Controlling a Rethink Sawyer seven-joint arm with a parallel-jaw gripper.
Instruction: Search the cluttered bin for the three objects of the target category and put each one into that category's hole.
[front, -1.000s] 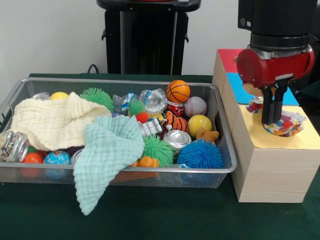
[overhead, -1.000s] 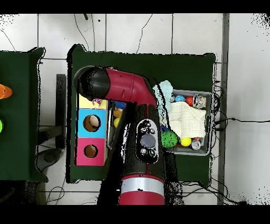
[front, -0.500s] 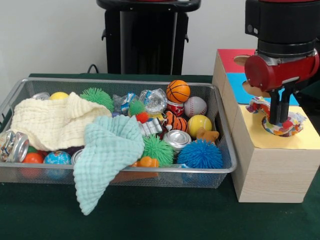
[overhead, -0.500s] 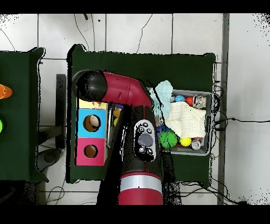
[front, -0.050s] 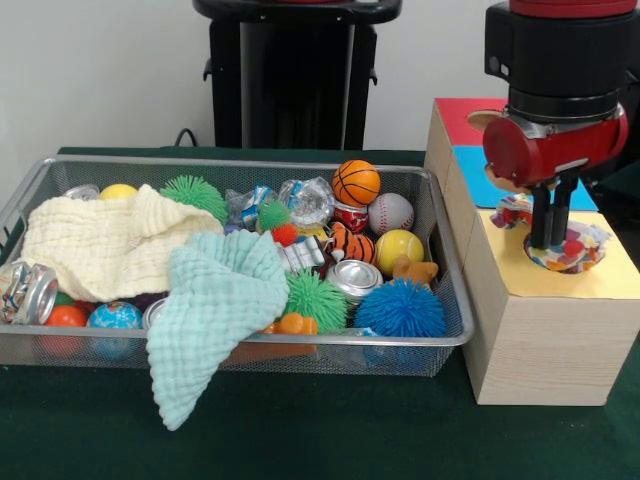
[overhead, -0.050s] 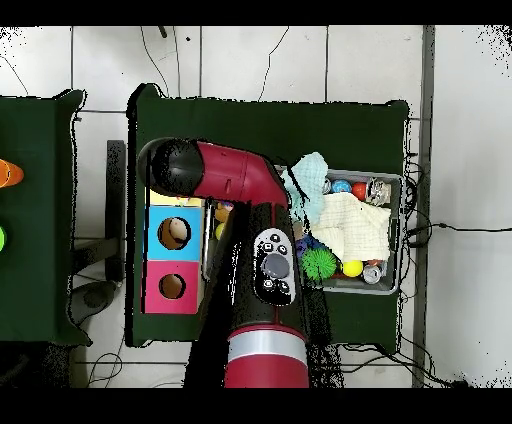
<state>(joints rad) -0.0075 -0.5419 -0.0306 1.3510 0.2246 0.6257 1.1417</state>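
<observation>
A crinkled multicoloured wrapper (front, -0.050s: 568, 250) lies in the hole of the yellow panel (front, -0.050s: 610, 275) on the wooden box (front, -0.050s: 545, 345). The gripper (front, -0.050s: 548, 238) stands over it — whether it grips cannot be told. Other candidates apparently remain in the wire bin (front, -0.050s: 250, 345).

So the table (front, -0.050s: 330, 430) has a dark green cloth cover. Sitting right on it: a silver wire-mesh bin (front, -0.050s: 250, 352), and just beside that a pale wooden box (front, -0.050s: 545, 345) with yellow, blue and red top panels. A mint-green cloth's corner drapes over the bin's front rim.
</observation>
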